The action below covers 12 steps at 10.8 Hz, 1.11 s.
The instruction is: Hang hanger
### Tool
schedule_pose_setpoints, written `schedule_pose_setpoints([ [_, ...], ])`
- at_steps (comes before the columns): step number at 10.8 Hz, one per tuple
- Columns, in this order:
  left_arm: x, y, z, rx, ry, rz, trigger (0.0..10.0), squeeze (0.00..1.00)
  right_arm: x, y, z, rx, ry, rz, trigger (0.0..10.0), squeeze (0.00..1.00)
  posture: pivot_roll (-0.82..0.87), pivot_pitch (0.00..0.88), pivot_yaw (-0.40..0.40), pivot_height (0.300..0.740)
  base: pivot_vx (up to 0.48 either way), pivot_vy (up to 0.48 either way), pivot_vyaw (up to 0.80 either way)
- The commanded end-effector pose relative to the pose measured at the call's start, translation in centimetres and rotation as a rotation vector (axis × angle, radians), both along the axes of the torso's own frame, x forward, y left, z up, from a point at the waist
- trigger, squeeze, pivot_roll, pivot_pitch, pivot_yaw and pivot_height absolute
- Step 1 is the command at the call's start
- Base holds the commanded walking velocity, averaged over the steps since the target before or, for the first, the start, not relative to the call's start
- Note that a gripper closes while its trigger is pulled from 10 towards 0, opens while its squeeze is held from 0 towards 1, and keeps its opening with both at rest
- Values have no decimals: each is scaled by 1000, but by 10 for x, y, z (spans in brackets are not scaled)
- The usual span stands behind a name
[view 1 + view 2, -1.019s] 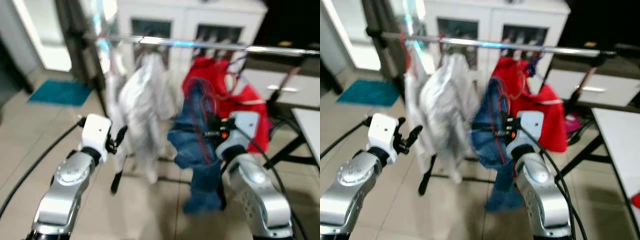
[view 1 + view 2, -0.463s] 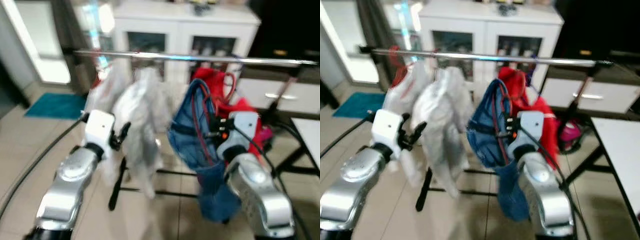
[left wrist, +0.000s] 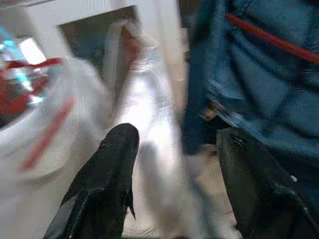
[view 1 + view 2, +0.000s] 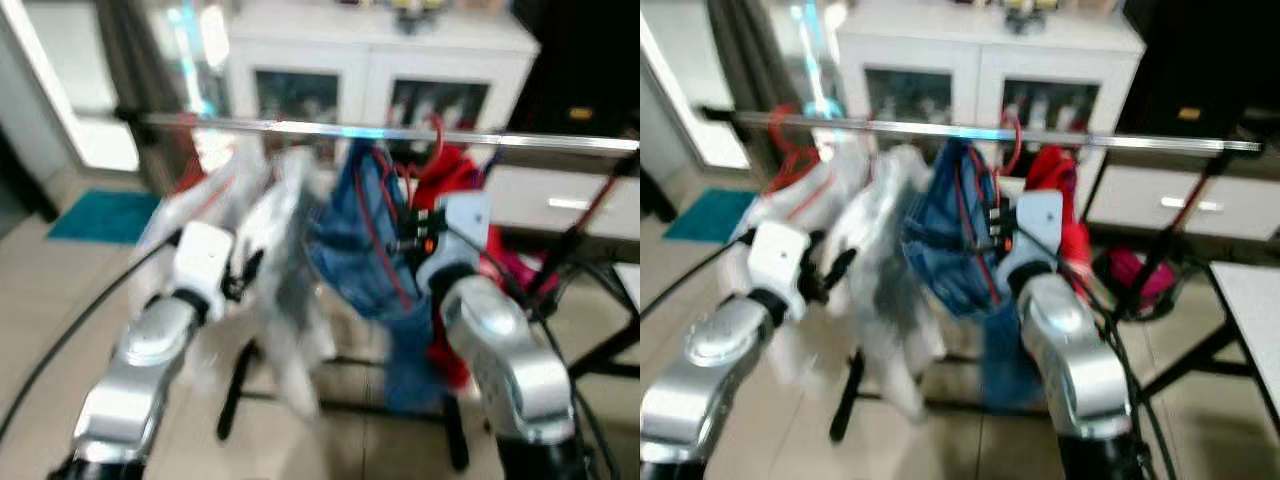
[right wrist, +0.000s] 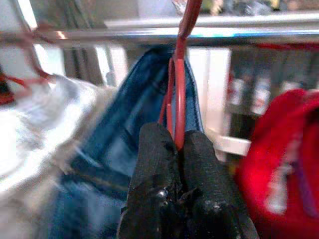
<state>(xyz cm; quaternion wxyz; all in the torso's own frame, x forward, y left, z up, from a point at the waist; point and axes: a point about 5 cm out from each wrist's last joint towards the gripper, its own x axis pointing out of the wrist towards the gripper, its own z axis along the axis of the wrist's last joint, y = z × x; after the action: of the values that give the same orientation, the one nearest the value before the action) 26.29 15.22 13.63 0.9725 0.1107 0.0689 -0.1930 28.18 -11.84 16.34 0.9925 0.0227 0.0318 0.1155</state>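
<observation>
Over on the left, the left gripper (image 3: pixel 174 164) hangs with its fingers spread wide and empty, just in front of the pale white garments (image 4: pixel 275 240) on the shiny metal clothes rail (image 4: pixel 300 128). To its right, the right gripper (image 5: pixel 177 144) is pinched tight on the thin red wire hanger (image 5: pixel 180 89) carrying blue denim jeans (image 4: pixel 370 250), raised to the rail. Its hook (image 4: pixel 436 135) looks level with the bar but I can't tell that it has caught, so seating and letting go seem left.

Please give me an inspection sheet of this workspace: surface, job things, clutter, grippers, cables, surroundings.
Surface: tiled floor, blurred.
Job's things: red hanger carrying blue jeans, hook up at the metal rail; whether hooked on, cannot tell.
Clutter: white garments and red garment on the rail.
Grippers: right gripper shut on the hanger; left gripper open, by the white garments.
Cables: black cable beside left arm.
Surroundings: white cabinet, teal mat.
</observation>
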Motion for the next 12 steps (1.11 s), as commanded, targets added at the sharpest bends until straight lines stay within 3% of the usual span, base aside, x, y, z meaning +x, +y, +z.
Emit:
schedule_pose_setpoints([
  [1, -3, 0, 1, 18, 0, -28, 10000, 0, 6, 1, 10, -10, -23, -3, 10000, 0, 49, 0, 16, 740, 0, 0, 0],
  [2, -5, -3, 4, 29, -18, -102, 10000, 0, 15, 5, 12, -41, 4, -9, 10000, 0, 50, 0, 13, 740, 0, 0, 0],
  [4, -6, -5, 13, -27, -18, -217, 10000, 0, 35, 3, 10, -57, 61, -47, 10000, 0, 47, 0, 11, 740, 0, 0, 0],
  [6, -11, -3, 16, 1, -8, -311, 10000, 0, 55, -1, 11, -58, 100, -72, 10000, 0, 50, 0, 9, 740, 0, 0, 0],
  [9, -10, 3, 17, 30, -2, -344, 10000, 0, 92, -1, 14, -80, 146, -77, 10000, 0, 55, 0, 6, 740, 0, 0, 0],
  [12, -15, 0, 17, 28, 7, -382, 10000, 0, 111, -2, 10, -104, 220, -119, 10000, 0, 58, 0, -2, 740, 0, 0, 0],
])
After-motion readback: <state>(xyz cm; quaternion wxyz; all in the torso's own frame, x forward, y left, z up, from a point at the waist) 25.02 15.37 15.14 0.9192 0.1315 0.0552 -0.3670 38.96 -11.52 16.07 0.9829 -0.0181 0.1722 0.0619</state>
